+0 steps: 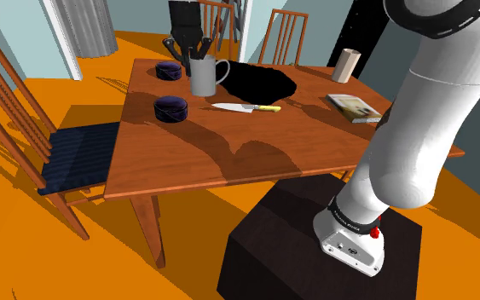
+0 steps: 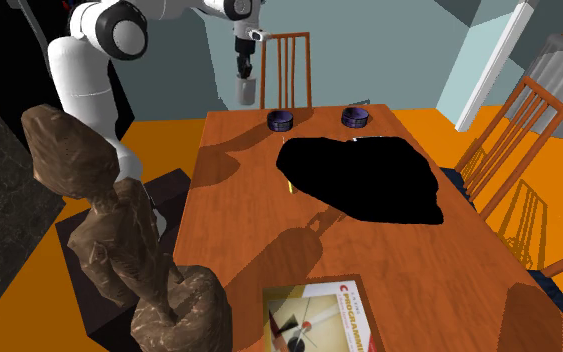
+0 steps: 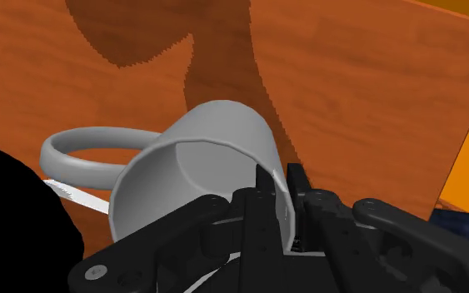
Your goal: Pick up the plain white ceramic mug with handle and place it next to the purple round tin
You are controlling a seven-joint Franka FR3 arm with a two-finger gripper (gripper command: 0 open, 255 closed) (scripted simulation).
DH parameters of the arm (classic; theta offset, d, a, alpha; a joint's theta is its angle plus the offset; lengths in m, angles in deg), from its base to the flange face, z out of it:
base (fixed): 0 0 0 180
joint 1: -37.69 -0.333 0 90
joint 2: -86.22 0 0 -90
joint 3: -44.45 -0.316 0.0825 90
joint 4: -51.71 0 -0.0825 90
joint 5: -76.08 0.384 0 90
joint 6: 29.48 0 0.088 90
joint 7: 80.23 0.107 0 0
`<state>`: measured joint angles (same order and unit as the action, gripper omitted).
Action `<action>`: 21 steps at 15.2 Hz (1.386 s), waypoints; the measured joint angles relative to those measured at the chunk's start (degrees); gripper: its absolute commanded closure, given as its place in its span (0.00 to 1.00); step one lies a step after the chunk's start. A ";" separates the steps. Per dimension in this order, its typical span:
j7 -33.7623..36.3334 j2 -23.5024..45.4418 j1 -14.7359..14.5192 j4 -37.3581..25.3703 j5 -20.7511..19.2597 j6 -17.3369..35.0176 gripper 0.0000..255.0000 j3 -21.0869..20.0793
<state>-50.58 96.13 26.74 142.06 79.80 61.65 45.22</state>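
Mug (image 1: pixel 204 77) hangs upper left of centre in the shoulder view, its rim pinched in the narrow jaws of my gripper (image 3: pixel 281 208), so I should carry it level and slowly, lowering it just beside the purple tin (image 1: pixel 169 71) without nudging.

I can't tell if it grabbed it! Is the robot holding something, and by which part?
Yes. The gripper holds the mug by its rim, one finger inside and one outside the wall, across from the handle.
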 measured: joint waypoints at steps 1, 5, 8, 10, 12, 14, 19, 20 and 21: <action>1.23 1.17 -0.69 -1.72 0.11 -0.48 1.00 -0.51; 5.55 7.57 -3.22 -10.75 0.27 -2.82 1.00 -2.16; 8.81 12.94 -5.33 -18.71 0.21 -5.17 1.00 -3.23; 10.75 16.90 -6.72 -24.50 0.08 -6.83 1.00 -3.79; 12.84 23.72 -8.35 -35.04 -0.21 -10.36 1.00 -4.28; 13.90 25.83 -9.23 -37.63 -0.27 -10.82 1.00 -4.50; 14.10 25.39 -9.55 -33.28 -0.26 -6.87 1.00 -4.55; 14.03 25.23 -9.53 -32.29 -0.25 -6.04 1.00 -4.54; 13.96 25.03 -9.52 -31.12 -0.23 -5.07 1.00 -4.53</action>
<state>-36.62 121.16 17.23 110.94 79.56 56.58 40.68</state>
